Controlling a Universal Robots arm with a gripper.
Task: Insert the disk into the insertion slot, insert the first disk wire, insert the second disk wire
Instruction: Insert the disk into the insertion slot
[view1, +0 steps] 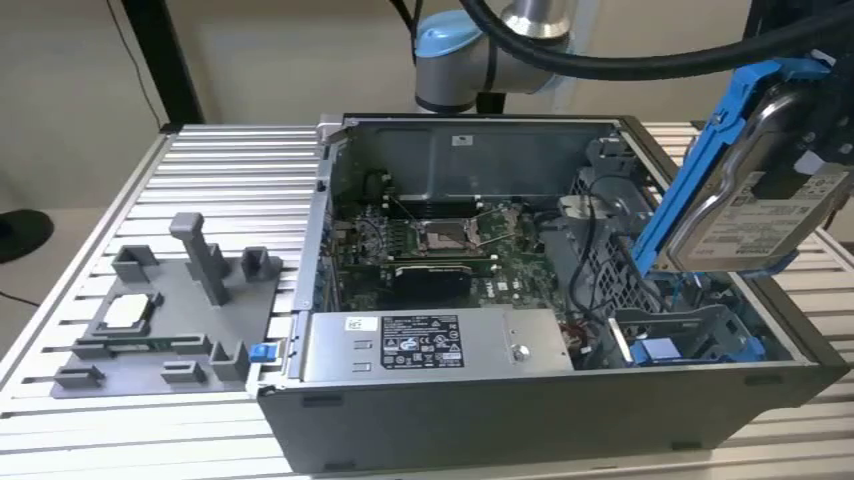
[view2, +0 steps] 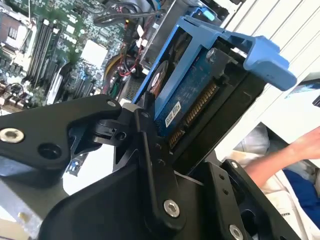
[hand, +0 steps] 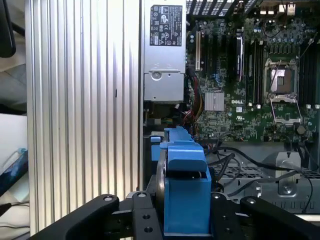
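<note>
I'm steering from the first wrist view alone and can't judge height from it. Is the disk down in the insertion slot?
Observer: No. In the exterior view the disk hangs tilted above the case's open side, over the insertion slot but not in it.
Operator: Is anyone near the rig?
Observer: Yes. In the second wrist view a person's arm is close by, outside the case.

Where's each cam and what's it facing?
Exterior view: off-arm, above the open computer case, looking in; arm behind, disk aloft.
First wrist view: on the wrist, looking past the pincer onto the motherboard.
Second wrist view: on the wrist, along the disk's circuit side; pincer links show.
Both wrist views share disk, pincer, motherboard.
</note>
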